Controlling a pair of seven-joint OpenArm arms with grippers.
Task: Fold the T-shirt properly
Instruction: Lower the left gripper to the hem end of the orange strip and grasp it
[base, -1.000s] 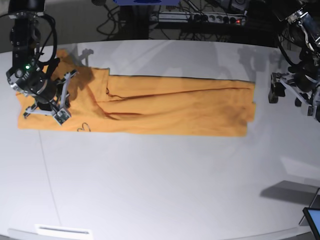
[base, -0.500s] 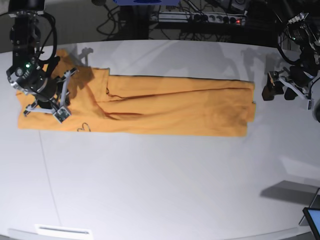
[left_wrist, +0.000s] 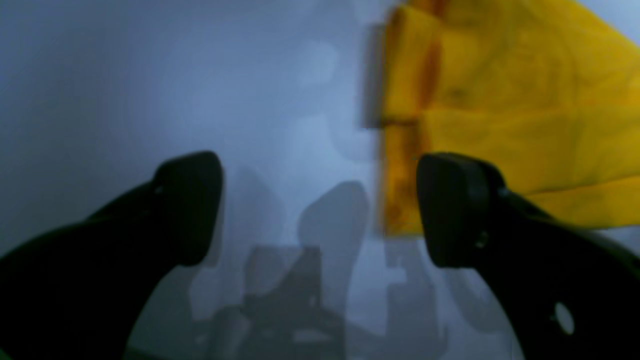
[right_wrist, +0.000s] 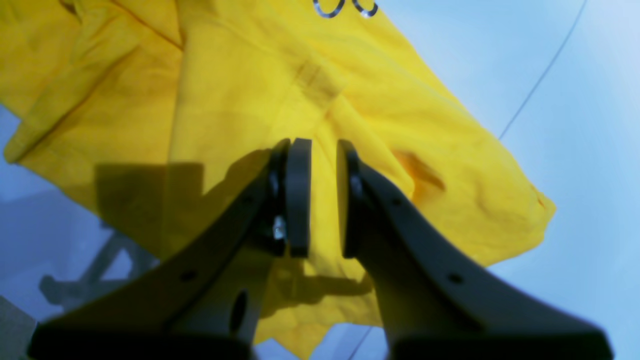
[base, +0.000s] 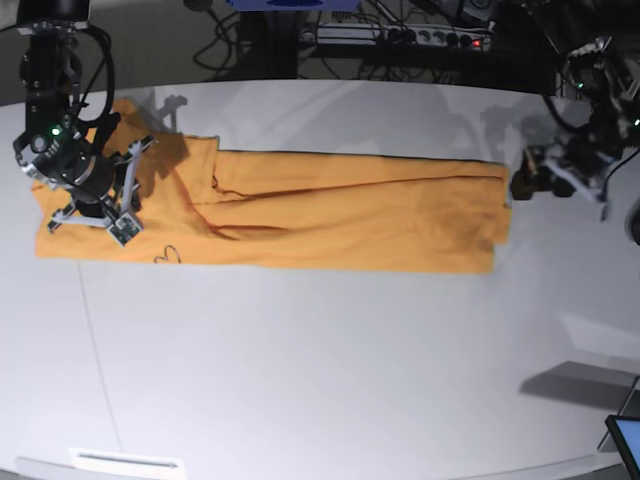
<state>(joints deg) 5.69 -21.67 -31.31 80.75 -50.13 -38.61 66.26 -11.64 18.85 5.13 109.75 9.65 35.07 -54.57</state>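
Base view shows the T-shirt (base: 330, 215) lying on the white table (base: 320, 380) as a long orange-yellow band folded lengthwise, running from the far-left edge, where the sleeve end spreads wider, to a squared end near the right. A small dark heart-like mark (base: 167, 255) sits on the lower edge of the left portion.

The right gripper (base: 92, 205) hangs over that left portion of the shirt. In the right wrist view its two fingers (right_wrist: 299, 197) stand close together with only a narrow slit between them, and yellow cloth fills the background behind the slit; whether cloth is actually pinched there I cannot tell.

The left gripper (base: 540, 180) is just beside the shirt's right end, above bare table. In the left wrist view, which is blurred, its fingers (left_wrist: 452, 207) are spread wide with little between them but the table surface, and the folded cloth edge (left_wrist: 400, 125) lies just inside the right-hand finger.
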